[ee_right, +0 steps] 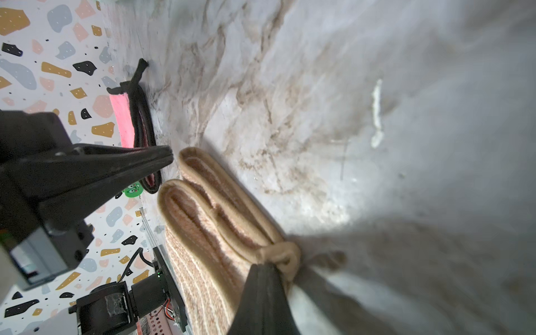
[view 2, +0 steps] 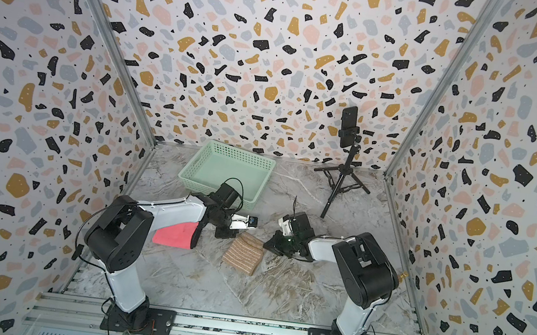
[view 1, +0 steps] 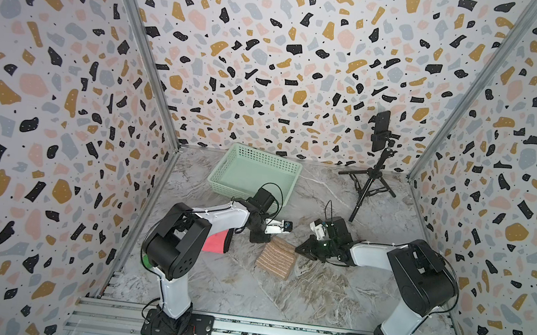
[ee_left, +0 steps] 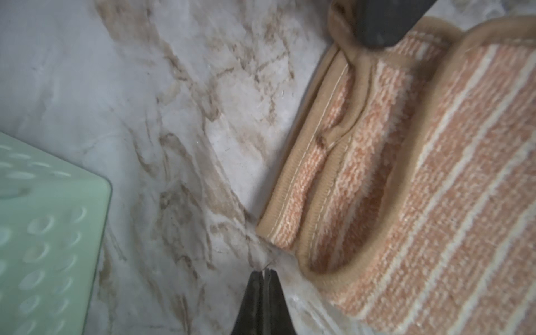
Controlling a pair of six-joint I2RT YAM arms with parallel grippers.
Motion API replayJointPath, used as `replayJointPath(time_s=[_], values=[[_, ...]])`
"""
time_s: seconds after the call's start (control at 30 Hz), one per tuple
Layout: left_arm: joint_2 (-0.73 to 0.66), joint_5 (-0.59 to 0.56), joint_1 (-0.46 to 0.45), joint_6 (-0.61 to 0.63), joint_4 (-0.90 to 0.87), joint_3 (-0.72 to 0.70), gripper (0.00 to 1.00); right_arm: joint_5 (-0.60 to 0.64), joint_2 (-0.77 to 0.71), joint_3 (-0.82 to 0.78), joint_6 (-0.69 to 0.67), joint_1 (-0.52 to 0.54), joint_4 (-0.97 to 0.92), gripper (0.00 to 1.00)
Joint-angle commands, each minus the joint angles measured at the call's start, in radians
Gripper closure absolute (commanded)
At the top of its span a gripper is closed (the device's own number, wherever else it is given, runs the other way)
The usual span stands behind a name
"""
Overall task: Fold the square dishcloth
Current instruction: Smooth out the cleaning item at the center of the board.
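- We find the dishcloth (view 1: 276, 259) flat on the desk (view 1: 242, 298) between the two arms; it is already doubled, since the right wrist view shows two rounded fold edges (ee_right: 185, 185) lying side by side.
- The layers do not sit flush; in the left wrist view a lower layer (ee_left: 301, 185) shows past the upper one, so we judge the fold unfinished or in need of squaring.
- The right jaws are closed on one bunched corner of the dishcloth (ee_right: 285, 255), low against the desk; we judge the corner is pinched there so that the stacked layers can be carried over together.
- The left jaws are closed and empty; their tips stand at the desk just beside the neighbouring corner, not touching it as far as we can tell; we judge they are posted there to take that corner, which would require them to part first.
- Risk, in our judgement: with one corner held alone, a lift would skew the cloth and let the inner layers slip.
- A pink cloth (view 2: 173, 235) with dark trim lies under the left arm, apart from the dishcloth; it is no part of this fold.
- A green basket (view 1: 229, 188) stands beyond, toward the back wall; nothing shows inside it.
- A phone on a tripod (view 1: 373, 175) stands at the far right, well apart.
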Motion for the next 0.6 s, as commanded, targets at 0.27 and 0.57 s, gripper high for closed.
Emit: replayJointPath(time_s=[0.27,0.57], values=[[-0.306,0.18,-0.004,-0.049,-0.242,0.036,0.88,0.025,-0.263,-0.061,0.009,0.027,-0.052,0.99],[-0.064,0.116,-0.074,-0.283,-0.174,0.09,1.0,-0.038,-0.071,-0.131,0.211,0.097,0.321,1.0]])
